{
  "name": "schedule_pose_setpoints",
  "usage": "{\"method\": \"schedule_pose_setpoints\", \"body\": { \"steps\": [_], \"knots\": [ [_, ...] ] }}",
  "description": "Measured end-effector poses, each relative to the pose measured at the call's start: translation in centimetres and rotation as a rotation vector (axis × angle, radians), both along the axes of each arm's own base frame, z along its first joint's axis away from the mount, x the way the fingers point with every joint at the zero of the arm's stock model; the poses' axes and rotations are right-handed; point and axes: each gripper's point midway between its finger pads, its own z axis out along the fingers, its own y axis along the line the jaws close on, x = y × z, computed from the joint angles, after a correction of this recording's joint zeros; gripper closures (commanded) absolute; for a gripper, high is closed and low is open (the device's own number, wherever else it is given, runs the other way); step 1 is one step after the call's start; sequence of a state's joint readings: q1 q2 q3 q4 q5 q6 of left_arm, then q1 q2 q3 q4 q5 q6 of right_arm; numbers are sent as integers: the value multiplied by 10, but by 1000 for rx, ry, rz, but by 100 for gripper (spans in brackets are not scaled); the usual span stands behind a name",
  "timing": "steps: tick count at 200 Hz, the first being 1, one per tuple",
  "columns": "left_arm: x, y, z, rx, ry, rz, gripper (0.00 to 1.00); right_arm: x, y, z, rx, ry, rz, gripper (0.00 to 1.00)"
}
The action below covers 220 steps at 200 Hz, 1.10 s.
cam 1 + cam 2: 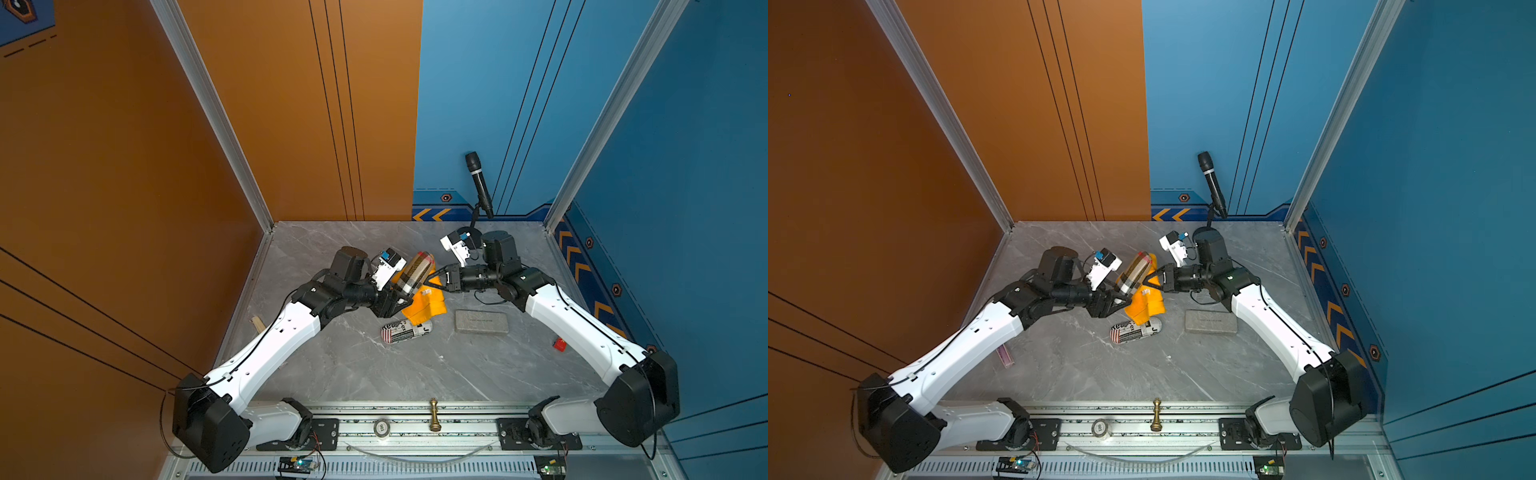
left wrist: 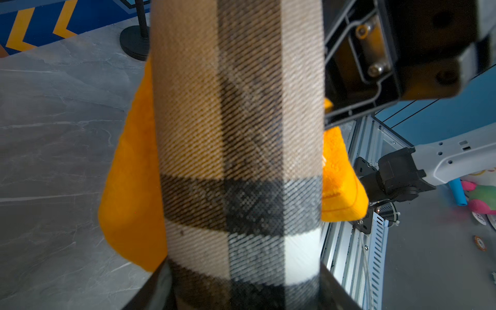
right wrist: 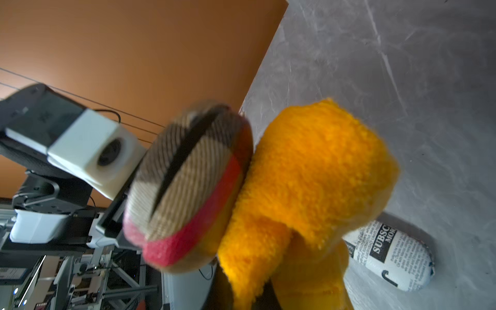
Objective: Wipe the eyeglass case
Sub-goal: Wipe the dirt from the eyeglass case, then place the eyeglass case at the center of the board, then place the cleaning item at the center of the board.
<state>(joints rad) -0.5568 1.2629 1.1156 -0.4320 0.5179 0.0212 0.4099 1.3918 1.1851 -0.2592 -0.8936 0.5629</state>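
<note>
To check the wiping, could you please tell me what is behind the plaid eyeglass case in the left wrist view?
An orange cloth shows on both sides of the plaid eyeglass case. The case covers the cloth's middle, so whether they touch there cannot be seen.

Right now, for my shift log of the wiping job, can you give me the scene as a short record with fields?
left jaws: shut on plaid eyeglass case, held above the table
right jaws: shut on orange cloth
contact: cloth lies against the case's side
lying on table: newsprint case, grey case
</note>
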Motion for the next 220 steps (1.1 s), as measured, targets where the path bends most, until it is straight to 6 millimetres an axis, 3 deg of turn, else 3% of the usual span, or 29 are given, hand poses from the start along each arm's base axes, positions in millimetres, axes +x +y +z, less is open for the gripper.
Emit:
{"method": "schedule_pose_setpoints", "body": {
  "steps": [40,70,96,122,152,174,193,220],
  "knots": [
    [-2,9,-31,114,43,-3,65,45,-59,37,62,-74,-181,100],
    [3,21,-46,199,36,-1,63,57,-88,65,-1,-147,-270,100],
    [18,19,-48,273,-45,-49,62,66,-108,71,-166,-197,-353,100],
    [46,9,-52,366,-144,-125,62,86,-146,39,-397,-173,-487,100],
    [81,1,-68,491,-229,-199,62,111,-196,-30,-747,-70,-595,100],
    [100,-3,-85,572,-264,-263,63,118,-225,-72,-976,-12,-615,100],
    [114,-8,-99,618,-284,-313,64,117,-254,-85,-1175,-23,-645,100],
    [128,-16,-116,653,-301,-376,64,109,-284,-85,-1437,-84,-670,100]
  ]
}}
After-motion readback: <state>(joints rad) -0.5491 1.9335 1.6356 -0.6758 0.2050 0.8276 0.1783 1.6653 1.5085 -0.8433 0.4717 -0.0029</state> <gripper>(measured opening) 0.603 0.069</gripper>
